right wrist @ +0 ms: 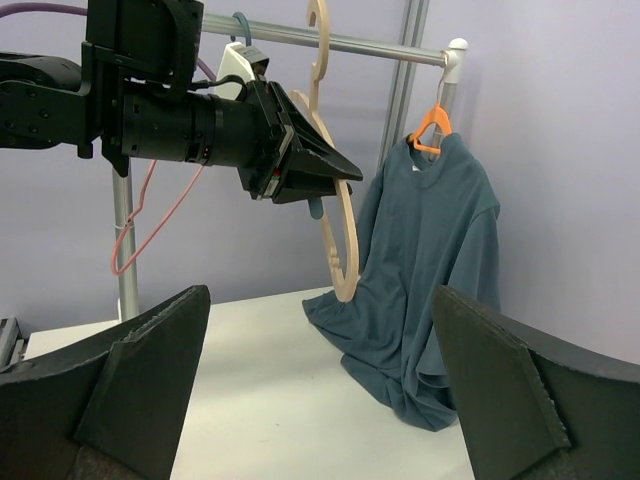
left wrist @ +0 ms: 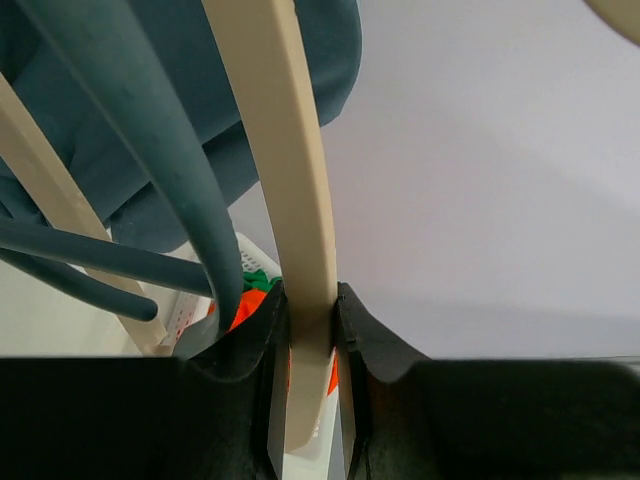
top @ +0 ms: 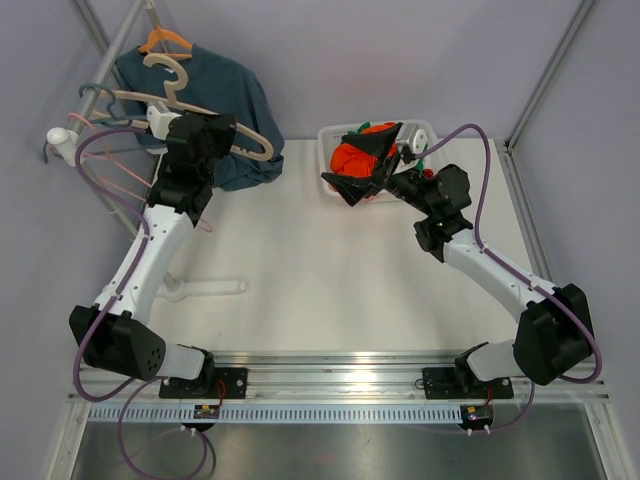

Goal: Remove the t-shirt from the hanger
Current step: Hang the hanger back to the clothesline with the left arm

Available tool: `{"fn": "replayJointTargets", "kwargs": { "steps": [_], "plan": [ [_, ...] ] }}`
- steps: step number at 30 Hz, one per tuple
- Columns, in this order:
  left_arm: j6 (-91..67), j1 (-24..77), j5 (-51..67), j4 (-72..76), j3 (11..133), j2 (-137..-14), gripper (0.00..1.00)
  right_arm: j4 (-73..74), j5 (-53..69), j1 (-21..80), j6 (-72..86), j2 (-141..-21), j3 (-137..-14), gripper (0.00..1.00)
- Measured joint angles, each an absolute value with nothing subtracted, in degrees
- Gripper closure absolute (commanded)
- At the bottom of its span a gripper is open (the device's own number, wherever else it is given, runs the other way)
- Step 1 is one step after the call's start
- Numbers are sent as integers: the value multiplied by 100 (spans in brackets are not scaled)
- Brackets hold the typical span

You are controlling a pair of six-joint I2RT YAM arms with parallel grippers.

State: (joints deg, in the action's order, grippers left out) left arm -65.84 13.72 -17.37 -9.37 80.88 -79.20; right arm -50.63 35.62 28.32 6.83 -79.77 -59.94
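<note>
The left gripper (left wrist: 310,345) is clamped tight on one arm of a bare beige hanger (left wrist: 290,150), its two black fingers (left wrist: 255,370) pressed flat against either side of the wood. That hanger is held clear of the metal rail (right wrist: 340,42) at the far left corner, and the gripper has it part-way down the sloping arm. Just beside it hangs a dark teal hanger (left wrist: 150,160), also bare, and further along the rail a thin pink hanger (right wrist: 140,230).

The t-shirt (right wrist: 430,270) is a dark blue-green one on an orange hanger (right wrist: 432,128) at the end of the rail, just past the beige hanger. It is on by the collar only roughly: the hem has slumped down and lies bunched on the counter (top: 330,280). A small pale label shows inside the neck, too small to read.

The right gripper (top: 355,165) is well apart from all this, on the other side of the counter, with its fingers spread wide and nothing between them. It points across toward the rail and is high above the counter, with a white basket (top: 425,128) at the far edge. Inside the basket is a heap of clothes, a bright orange garment (top: 350,158) on top and a bit of green cloth (top: 365,125) behind it.
</note>
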Motion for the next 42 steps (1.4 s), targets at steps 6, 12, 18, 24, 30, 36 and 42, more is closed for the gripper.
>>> {"fn": "replayJointTargets", "kwargs": {
  "steps": [6, 12, 18, 24, 30, 36, 42],
  "plan": [
    [-6589, 1188, -1717, -939, 8235, -7964, 100, -5009, 3564, 2832, 661, -7968, -5979, 1],
    [-6593, 1168, -1697, -943, 8259, -7964, 100, -4982, 3570, 2832, 633, -7915, -5955, 1],
    [-6606, 1197, -1728, -945, 8259, -7964, 100, -4982, 3610, 2832, 628, -7911, -5951, 1],
    [-6567, 1319, -2045, -1116, 8403, -7992, 100, -4982, 3614, 2832, 626, -7911, -5951, 1],
    [-6449, 1420, -2423, -1131, 8656, -8073, 100, -4982, 3656, 2832, 628, -7911, -5951, 1],
    [-6324, 1459, -2759, -1354, 8851, -8248, 100, -4982, 3677, 2832, 628, -7911, -5951, 1],
    [-6184, 1518, -3109, -1769, 9220, -8412, 100, -4978, 3712, 2832, 626, -7911, -5951, 1]
  ]
}}
